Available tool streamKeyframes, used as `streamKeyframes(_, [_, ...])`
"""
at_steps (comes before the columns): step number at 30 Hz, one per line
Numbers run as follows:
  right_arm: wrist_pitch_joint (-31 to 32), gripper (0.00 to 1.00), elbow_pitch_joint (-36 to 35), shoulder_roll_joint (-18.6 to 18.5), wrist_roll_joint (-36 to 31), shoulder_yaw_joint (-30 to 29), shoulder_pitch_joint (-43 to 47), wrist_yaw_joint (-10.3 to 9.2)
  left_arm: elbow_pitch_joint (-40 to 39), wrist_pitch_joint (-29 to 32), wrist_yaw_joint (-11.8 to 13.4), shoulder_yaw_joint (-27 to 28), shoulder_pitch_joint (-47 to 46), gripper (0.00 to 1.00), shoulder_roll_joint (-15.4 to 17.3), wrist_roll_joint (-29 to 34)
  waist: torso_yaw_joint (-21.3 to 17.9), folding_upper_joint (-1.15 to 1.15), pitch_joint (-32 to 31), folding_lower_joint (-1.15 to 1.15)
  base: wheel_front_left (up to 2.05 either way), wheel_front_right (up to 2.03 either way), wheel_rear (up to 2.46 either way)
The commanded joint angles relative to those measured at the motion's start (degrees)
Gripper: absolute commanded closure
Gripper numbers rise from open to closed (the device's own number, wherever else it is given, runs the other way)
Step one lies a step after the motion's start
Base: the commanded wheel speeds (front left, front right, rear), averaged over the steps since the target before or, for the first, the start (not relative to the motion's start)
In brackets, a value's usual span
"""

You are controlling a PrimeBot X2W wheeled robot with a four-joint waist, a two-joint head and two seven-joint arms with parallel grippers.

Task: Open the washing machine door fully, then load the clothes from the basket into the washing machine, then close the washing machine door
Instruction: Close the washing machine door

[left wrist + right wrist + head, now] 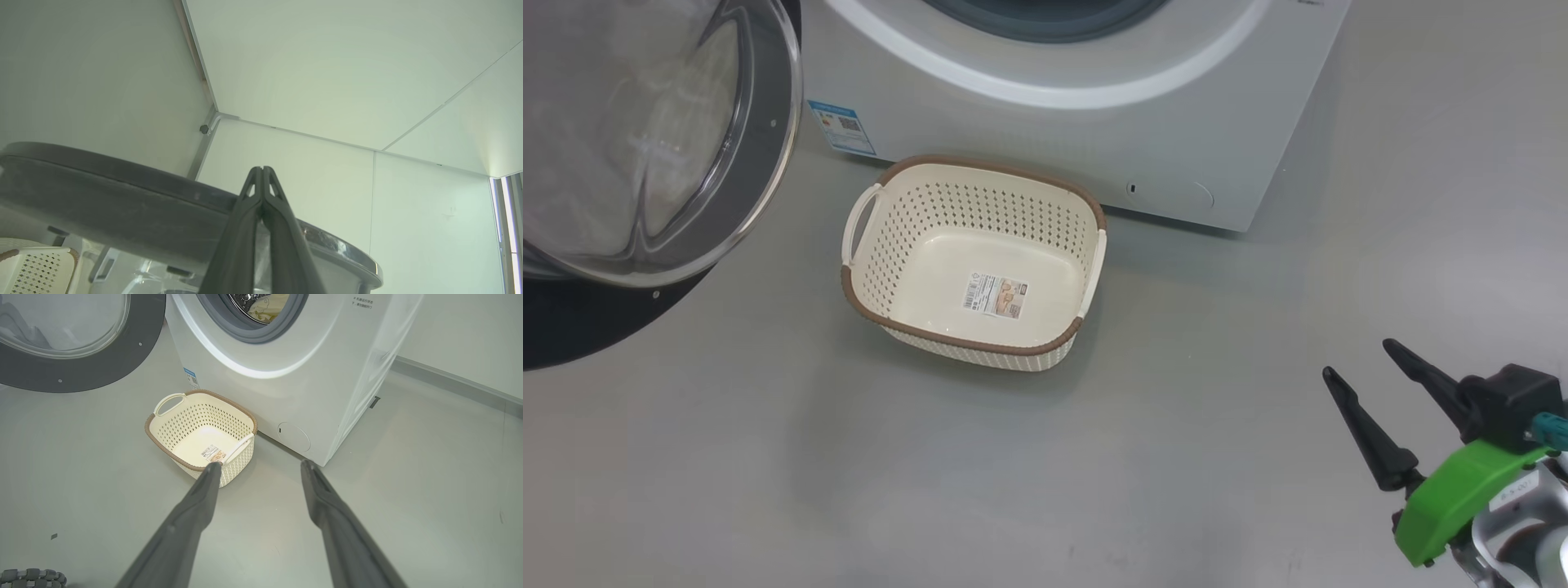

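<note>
The washing machine (1143, 131) stands at the top of the head view. Its door (645, 147) hangs open at the upper left, glass bowl facing me. Cream clothes (267, 304) show inside the steel drum. The basket (907, 245) sits on the floor in front of the machine, with just a label sticker on its bottom. My right gripper (1357, 358) hovers open at the lower right, apart from the basket, nothing between its fingers (206, 486). My left gripper (261, 168) is shut and holds nothing. It rises close in front of the door's dark rim (102, 196); whether they touch I cannot tell.
Grey floor (1094, 474) spreads around the basket and to the machine's right. A blue energy sticker (841, 126) marks the machine's lower corner. White wall panels (327, 73) rise beyond the door. A grey baseboard (449, 379) runs behind the machine's right side.
</note>
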Motion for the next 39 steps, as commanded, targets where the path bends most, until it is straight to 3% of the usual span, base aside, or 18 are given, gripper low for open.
streamKeyframes(1, [0.2,0.00,-2.5,-1.9,0.6,1.1,-1.7,-0.16,-1.0,0.9,-0.2,0.6,-1.0,1.00,4.6,0.7,-0.2,0.00,0.1,-0.01,0.00,0.00,0.00])
streamKeyframes(18, [1.3,0.00,-3.1,-3.4,2.1,1.9,-2.0,-0.16,1.5,5.9,1.0,-2.7,-0.6,1.00,5.2,2.7,-0.7,0.00,1.0,-0.01,0.00,0.00,0.00])
streamKeyframes(39, [2.5,0.00,-3.0,-3.6,2.3,1.2,-1.3,-0.16,-1.4,17.0,-0.2,-6.7,2.5,1.00,4.3,3.7,2.0,0.00,0.0,-0.01,0.00,0.00,0.00])
